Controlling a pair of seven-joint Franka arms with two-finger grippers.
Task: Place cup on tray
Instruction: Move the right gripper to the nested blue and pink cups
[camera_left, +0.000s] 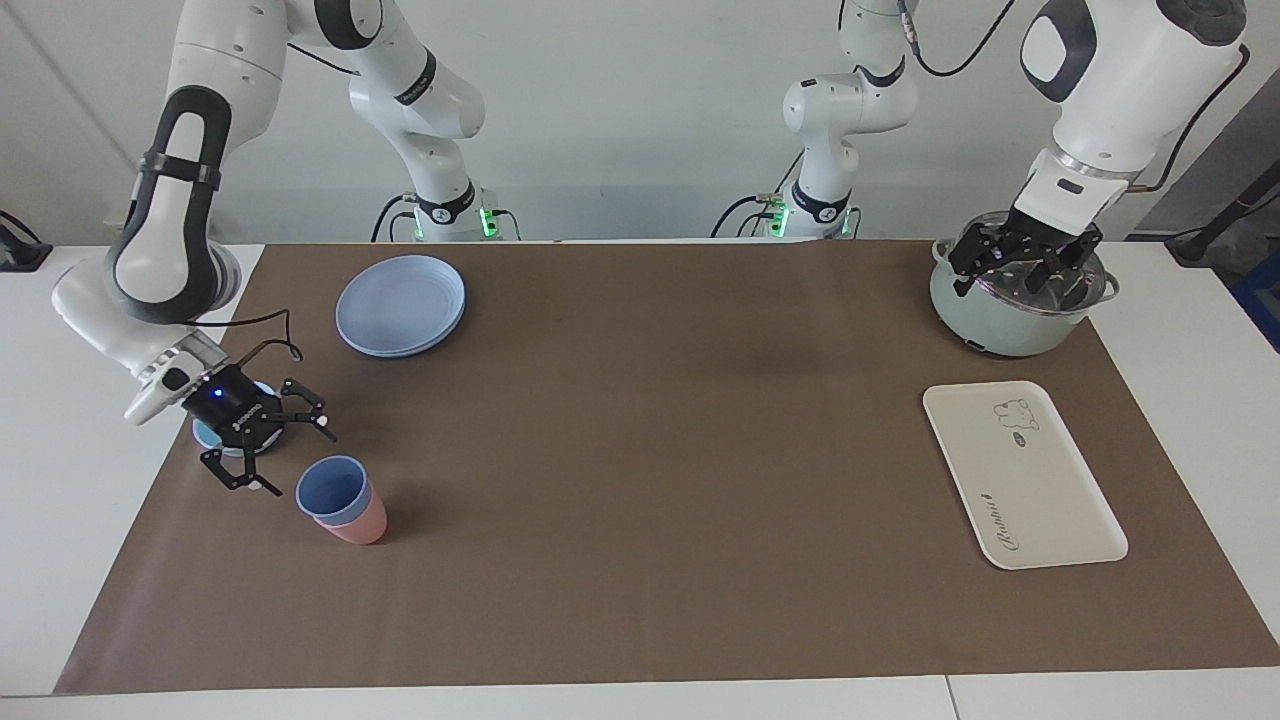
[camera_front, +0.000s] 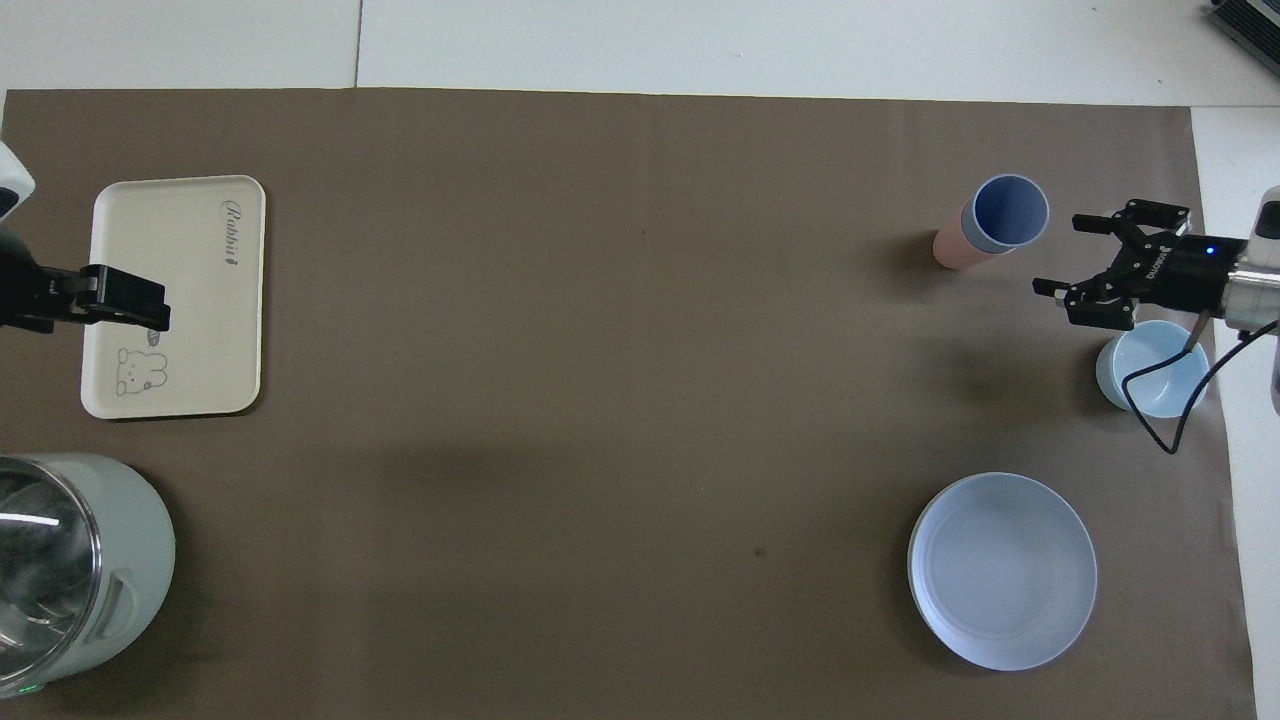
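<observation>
Periwinkle-blue cup (camera_left: 333, 491), upright and nested in a pink cup (camera_left: 358, 522), stands at the right arm's end of the worktop. The right tool (camera_left: 268, 448), fingers spread wide and empty, hangs low just beside it, over the edge of the light-blue bowl (camera_left: 209, 436), with the cup straight ahead of its opening. The cream tray (camera_left: 1023, 474) lies well apart toward the left arm's end. The left tool (camera_left: 1020, 268), open too, waits over the tray, so the right arm looks the one to grasp.

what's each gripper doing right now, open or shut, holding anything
Right gripper: open, empty, low beside the blue cup.
Left gripper: open, empty, waiting over the cream tray.
</observation>
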